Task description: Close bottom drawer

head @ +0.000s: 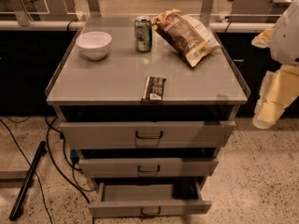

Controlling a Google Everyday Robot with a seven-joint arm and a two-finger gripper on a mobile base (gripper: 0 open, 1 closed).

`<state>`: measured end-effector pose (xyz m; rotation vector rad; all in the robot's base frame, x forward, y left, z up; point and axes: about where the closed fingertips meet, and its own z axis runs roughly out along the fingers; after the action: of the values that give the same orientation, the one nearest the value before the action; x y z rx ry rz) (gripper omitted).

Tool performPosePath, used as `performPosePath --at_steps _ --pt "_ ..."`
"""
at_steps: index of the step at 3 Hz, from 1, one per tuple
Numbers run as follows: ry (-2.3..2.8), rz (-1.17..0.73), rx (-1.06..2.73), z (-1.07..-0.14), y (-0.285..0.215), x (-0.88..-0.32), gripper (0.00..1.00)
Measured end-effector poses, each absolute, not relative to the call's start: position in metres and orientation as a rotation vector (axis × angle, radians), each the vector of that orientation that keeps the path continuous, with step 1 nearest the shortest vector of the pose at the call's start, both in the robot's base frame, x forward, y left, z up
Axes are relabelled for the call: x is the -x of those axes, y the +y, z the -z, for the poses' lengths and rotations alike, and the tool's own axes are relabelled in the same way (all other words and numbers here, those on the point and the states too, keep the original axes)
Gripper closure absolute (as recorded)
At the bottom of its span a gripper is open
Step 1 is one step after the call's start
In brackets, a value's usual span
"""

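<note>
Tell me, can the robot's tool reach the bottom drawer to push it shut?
Probably yes. The tool hangs beside the cabinet, higher than the bottom drawer, which sticks out open. Nothing stands on the floor between them, so it could likely swing down to the drawer's front.

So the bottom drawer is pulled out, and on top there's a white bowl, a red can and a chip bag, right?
Not quite: the camera view shows the can is green, not red. The rest holds: the bottom drawer is pulled out, and the white bowl and chip bag sit on the cabinet top. The gripper hangs beside the cabinet, at the picture's right.
</note>
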<state>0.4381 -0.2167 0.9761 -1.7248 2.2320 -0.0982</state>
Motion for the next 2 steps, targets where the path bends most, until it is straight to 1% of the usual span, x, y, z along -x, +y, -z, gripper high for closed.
performPosePath --at_steps 1,2 --pt "2.232 0.098 1.725 -0.9761 -0.2167 -0.4381 0.0" --pt "2.232 0.098 1.725 -0.976 -0.2166 -0.4382 0.11"
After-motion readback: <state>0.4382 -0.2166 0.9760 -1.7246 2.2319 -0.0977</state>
